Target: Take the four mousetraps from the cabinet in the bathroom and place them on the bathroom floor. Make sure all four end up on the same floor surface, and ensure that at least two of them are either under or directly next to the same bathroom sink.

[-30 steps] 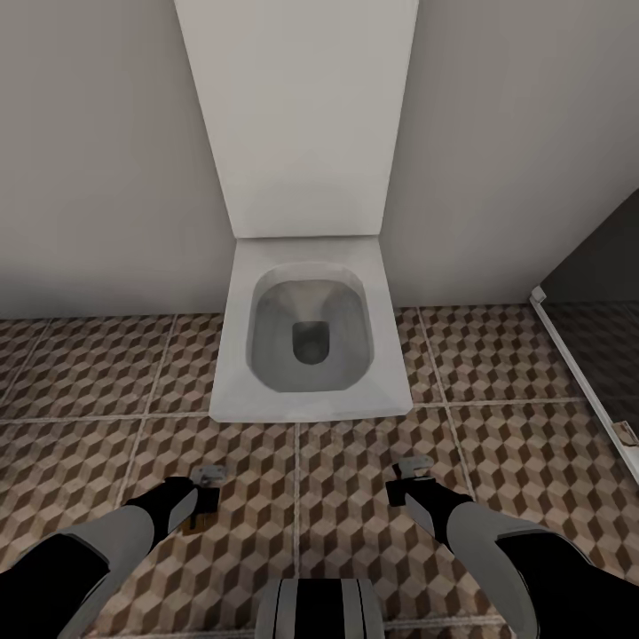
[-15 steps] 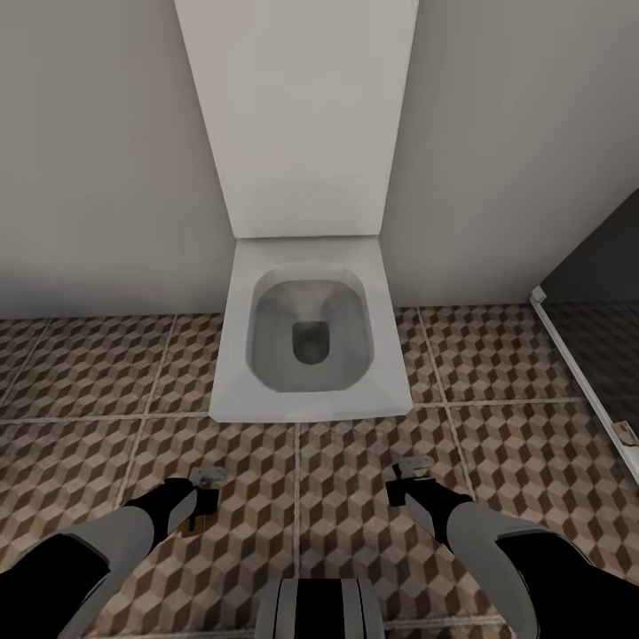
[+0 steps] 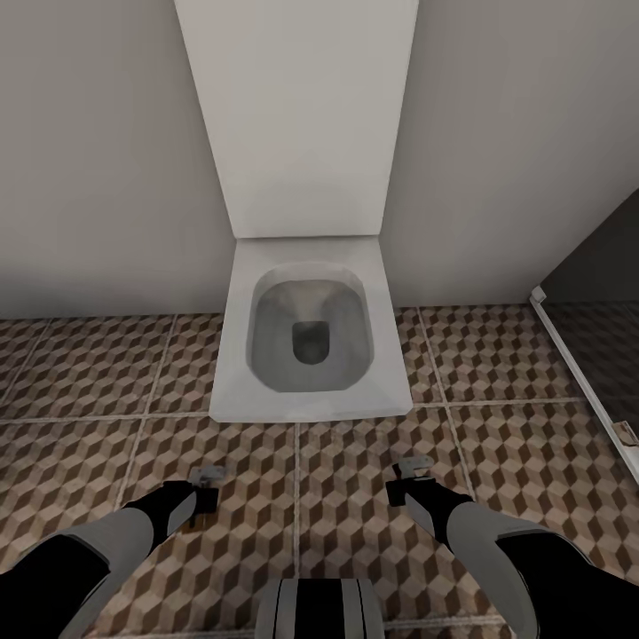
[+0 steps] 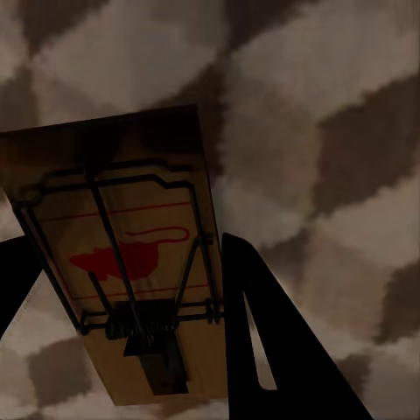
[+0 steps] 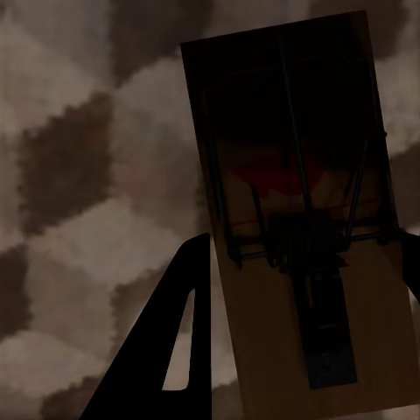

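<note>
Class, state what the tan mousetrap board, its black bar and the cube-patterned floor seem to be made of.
Tan mousetrap board: probably matt wood, faint grain showing. Its thin black bar: likely bent metal wire. Cube-patterned floor: seemingly glazed ceramic tile, with pale grout lines.

Floor (image 3: 89,373): glossy tiles, cube pattern in brown, beige, white; pale grout lines. Toilet (image 3: 311,333): white, grey-shaded bowl. Wall (image 3: 98,151): plain off-white. Dark grey panel (image 3: 603,266) at right, white strip along base. Arms: black and grey, black fingers. Mousetrap (image 4: 122,262) in left end effector (image 3: 202,493): tan board, black wire, red mouse mark and lines. Mousetrap (image 5: 306,227) in right end effector (image 3: 404,479): tan, shadowed, black spring, red mark.
</note>
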Available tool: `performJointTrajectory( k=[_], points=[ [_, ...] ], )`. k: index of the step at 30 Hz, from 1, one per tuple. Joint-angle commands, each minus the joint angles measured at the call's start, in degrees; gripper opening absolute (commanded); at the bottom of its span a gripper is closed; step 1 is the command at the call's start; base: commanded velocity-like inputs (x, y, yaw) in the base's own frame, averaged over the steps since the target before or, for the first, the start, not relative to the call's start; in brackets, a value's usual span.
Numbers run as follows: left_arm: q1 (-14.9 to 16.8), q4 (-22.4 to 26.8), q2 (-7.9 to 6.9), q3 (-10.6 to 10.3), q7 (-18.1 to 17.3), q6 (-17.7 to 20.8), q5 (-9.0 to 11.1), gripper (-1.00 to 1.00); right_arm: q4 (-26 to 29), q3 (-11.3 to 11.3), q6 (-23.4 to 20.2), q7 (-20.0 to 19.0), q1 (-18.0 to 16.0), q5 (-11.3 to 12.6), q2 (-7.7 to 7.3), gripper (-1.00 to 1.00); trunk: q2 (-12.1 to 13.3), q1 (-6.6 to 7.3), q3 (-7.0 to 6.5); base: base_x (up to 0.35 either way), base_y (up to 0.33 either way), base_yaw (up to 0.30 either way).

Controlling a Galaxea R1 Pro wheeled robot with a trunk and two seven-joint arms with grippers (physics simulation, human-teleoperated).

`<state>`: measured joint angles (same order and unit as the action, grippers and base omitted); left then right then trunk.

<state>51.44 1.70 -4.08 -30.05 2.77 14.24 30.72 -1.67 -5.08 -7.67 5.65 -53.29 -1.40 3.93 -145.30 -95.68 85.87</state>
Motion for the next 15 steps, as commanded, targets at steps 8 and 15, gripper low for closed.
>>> performJointTrajectory(
  k=[8,15],
  points=[
    [-0.40,-0.01,0.06,-0.52,0.22,-2.68,0.37,-1.00,-0.09,-0.46,-0.17,0.06,-0.06,-0.01,0.03,-1.00,-0.01,0.01,0.03,0.000,0.000,0.000],
    [-0.46,-0.10,0.08,-0.52,0.45,-4.63,0.39,-1.00,-0.09,-0.46,-0.18,0.06,-0.06,-0.01,0.03,-1.00,-0.01,0.01,0.03,0.000,0.000,0.000]
  ],
)
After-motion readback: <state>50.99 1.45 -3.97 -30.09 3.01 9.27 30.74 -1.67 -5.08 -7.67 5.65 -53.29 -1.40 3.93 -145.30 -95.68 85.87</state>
